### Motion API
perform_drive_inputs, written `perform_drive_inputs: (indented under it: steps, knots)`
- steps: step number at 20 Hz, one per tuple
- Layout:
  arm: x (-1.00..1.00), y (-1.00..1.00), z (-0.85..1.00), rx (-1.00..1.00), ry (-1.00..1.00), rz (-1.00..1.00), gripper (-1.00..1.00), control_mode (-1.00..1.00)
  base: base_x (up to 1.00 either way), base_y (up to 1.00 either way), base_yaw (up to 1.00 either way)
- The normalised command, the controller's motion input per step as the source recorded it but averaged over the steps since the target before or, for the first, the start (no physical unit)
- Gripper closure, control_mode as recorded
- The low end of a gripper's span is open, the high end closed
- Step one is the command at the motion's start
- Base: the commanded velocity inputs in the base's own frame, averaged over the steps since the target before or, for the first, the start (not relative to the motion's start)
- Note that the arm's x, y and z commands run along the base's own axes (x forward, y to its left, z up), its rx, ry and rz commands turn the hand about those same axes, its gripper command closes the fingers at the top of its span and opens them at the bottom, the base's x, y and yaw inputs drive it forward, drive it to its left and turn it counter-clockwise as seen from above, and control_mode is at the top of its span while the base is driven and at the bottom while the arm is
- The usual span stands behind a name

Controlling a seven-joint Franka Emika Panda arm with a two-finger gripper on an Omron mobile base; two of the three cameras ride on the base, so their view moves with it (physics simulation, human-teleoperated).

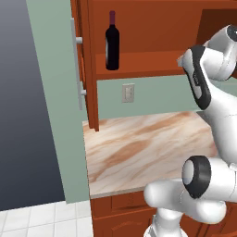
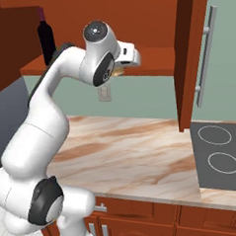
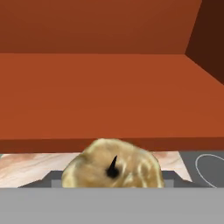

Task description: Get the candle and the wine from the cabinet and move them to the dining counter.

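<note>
Candle (image 3: 111,166): close before the hand camera, between the finger tips, just off the cabinet (image 3: 109,87) shelf's front edge.
Gripper (image 2: 121,68): clamped on the candle; fingers mostly hidden.
Wine (image 1: 112,41): upright on the shelf, left end.
Counter (image 1: 139,148): below, bare.

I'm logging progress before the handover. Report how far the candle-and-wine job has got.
Done: the cabinet stands open. In hand: the claw is closed on the candle, held just in front of the shelf edge. Left: carry the candle to the dining counter, then fetch the wine, upright on the shelf, and move it too.
</note>
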Motion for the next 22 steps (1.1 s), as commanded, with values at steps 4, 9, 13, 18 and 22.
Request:
perform_drive_inputs:
  steps: [4, 9, 13, 18, 22]
  knots:
    - [-1.00, 0.34, 0.00, 0.01, 0.03, -0.07, 1.00, -1.00, 0.00, 0.00, 0.00]
    - [-1.00, 0.48, -0.19, 0.00, 0.02, -0.08, 1.00, -1.00, 0.00, 0.00, 0.00]
    - [-1.00, 0.40, -0.30, 0.00, 0.09, -0.07, 1.00, -1.00, 0.00, 0.00, 0.00]
    - [-1.00, 0.18, -0.28, 0.02, 0.13, 0.00, 1.00, -1.00, 0.00, 0.00, 0.00]
    - [-0.84, 0.05, -0.24, 0.03, 0.10, 0.00, 1.00, -1.00, 0.00, 0.00, 0.00]
